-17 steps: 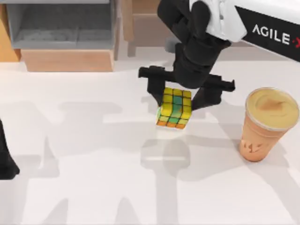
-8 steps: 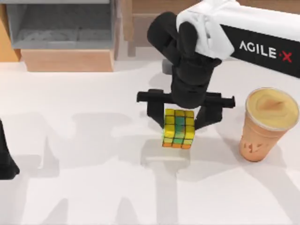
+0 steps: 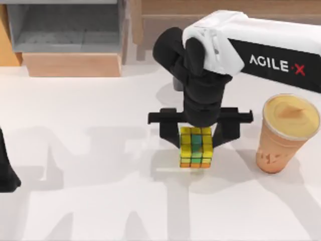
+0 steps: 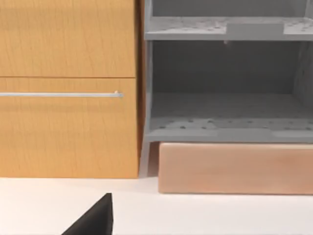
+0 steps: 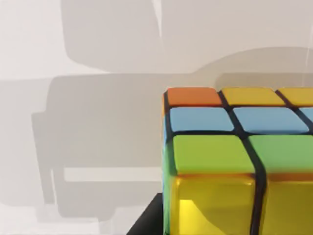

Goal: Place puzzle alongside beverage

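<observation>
My right gripper point(image 3: 195, 135) pinches the rigid, light, slick-tiled puzzle cube point(image 3: 195, 147) by opposite flat faces mid-table, well left of the tippable orange beverage cup point(image 3: 282, 135); left arm parked at the table's left edge.

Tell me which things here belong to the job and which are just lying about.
Job:
- cube, held in the right claw
- cup, at the table's right, apart from the cube

Just lying about:
- grey shelf at the table's far edge
- wood cabinet beside the shelf
- left arm, parked at the left edge
</observation>
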Tool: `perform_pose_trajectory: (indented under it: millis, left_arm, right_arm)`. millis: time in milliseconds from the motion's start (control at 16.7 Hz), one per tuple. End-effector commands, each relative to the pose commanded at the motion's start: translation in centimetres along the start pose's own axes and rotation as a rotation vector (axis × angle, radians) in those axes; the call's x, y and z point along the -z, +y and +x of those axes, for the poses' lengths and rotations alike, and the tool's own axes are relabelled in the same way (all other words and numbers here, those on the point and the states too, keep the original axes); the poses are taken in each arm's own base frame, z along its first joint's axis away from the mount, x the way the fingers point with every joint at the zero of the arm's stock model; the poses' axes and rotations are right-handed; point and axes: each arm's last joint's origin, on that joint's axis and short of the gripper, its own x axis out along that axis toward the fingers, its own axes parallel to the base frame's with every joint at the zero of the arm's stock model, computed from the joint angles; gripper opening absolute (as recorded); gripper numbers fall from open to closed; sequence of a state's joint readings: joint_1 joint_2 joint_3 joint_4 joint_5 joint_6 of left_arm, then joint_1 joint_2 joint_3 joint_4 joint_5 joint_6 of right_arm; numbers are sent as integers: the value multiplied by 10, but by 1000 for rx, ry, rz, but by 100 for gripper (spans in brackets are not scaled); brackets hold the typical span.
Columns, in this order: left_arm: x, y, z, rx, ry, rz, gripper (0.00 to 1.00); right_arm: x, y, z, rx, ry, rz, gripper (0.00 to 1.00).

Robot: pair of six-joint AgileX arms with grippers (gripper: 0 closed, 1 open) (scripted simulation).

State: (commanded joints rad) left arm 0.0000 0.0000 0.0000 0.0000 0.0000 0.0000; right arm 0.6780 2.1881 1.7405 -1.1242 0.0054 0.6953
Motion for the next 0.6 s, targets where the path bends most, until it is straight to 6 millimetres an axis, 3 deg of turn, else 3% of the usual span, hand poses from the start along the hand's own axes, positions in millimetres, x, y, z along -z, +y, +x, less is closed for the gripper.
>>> perform_pose_trajectory:
  millis: [60,600]
  left_arm:
    - [0,0,0,0,0,0,100]
    - [0,0,0,0,0,0,100]
  right_arm:
    - [0,0,0,0,0,0,0]
    - [0,0,0,0,0,0,68]
